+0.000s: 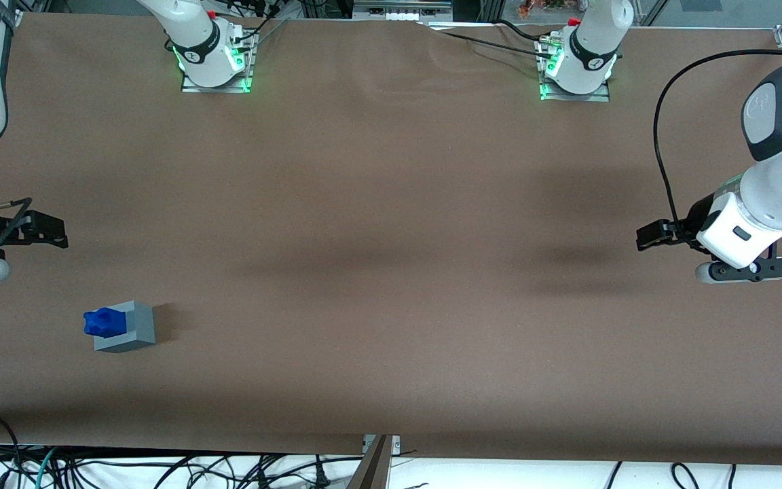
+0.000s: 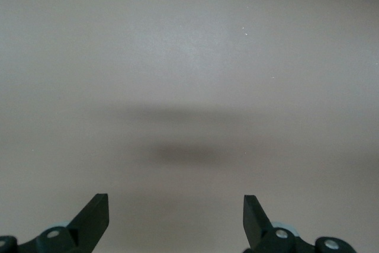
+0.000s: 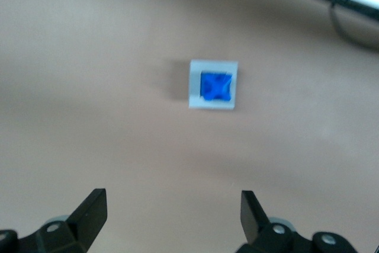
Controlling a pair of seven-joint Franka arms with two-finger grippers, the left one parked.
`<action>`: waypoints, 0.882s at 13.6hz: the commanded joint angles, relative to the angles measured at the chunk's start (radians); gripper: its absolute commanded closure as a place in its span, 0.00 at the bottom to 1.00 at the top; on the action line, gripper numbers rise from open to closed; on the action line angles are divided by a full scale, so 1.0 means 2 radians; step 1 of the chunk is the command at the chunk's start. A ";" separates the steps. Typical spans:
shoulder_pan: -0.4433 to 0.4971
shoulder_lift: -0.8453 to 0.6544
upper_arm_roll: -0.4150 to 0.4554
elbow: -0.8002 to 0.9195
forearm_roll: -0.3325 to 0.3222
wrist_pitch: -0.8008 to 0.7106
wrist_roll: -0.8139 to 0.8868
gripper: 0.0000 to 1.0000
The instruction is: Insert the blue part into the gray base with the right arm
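Note:
The blue part sits in the square recess of the gray base, its knobbed top sticking out above the block. The block stands on the brown table toward the working arm's end. In the right wrist view the blue part shows framed by the gray base's rim. My right gripper hangs above the table, farther from the front camera than the block and well apart from it. In the right wrist view the gripper is open and empty, its fingers spread wide over bare table.
The two arm bases stand at the table edge farthest from the front camera. Loose cables lie below the table's near edge. The parked arm hangs over its own end of the table.

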 commanded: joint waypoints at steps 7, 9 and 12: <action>-0.034 -0.140 0.047 -0.172 -0.012 0.036 0.039 0.01; -0.035 -0.137 0.047 -0.172 -0.011 0.027 0.045 0.01; -0.035 -0.129 0.045 -0.164 -0.008 0.020 0.044 0.01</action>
